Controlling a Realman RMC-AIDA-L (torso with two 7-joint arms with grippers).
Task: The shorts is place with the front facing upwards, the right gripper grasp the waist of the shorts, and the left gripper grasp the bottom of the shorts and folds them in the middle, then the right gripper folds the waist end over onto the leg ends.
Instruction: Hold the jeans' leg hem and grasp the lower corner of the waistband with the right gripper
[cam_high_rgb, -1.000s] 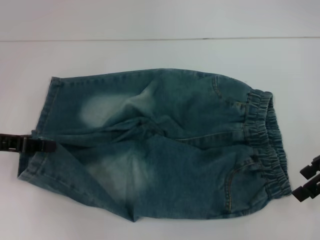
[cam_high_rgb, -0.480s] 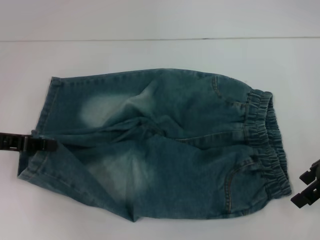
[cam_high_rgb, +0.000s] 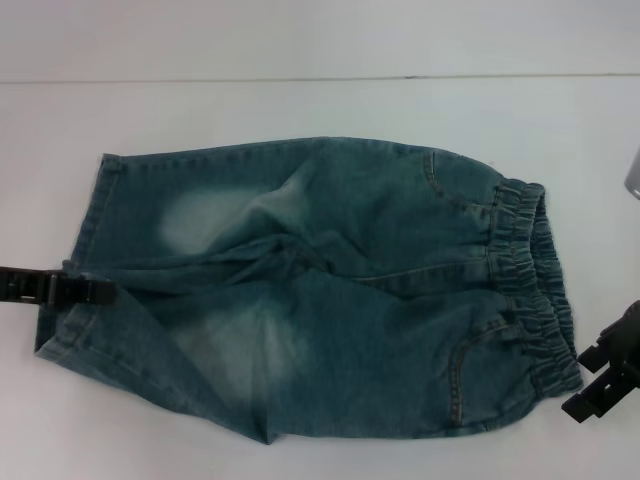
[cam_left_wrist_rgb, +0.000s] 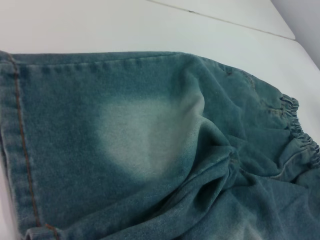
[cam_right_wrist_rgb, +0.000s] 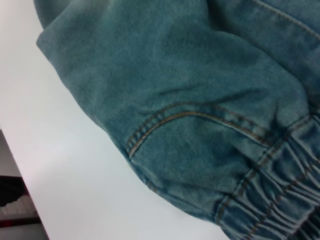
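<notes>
The denim shorts lie flat on the white table, front up. The ruffled waist is at the right and the flat leg ends are at the left. My left gripper grips a leg hem, where the two legs meet. My right gripper stands open on the table just right of the waist's near corner, not touching it. The left wrist view shows a stitched leg hem close up. In the right wrist view I see the waist and a pocket seam.
In the right wrist view the table's edge runs close beside the shorts. A grey object pokes in at the far right. White table surface surrounds the shorts on all sides.
My right gripper has moved toward the table's near edge and a little to the left, closer to the waist's near corner. The left gripper and the shorts have stayed put.
</notes>
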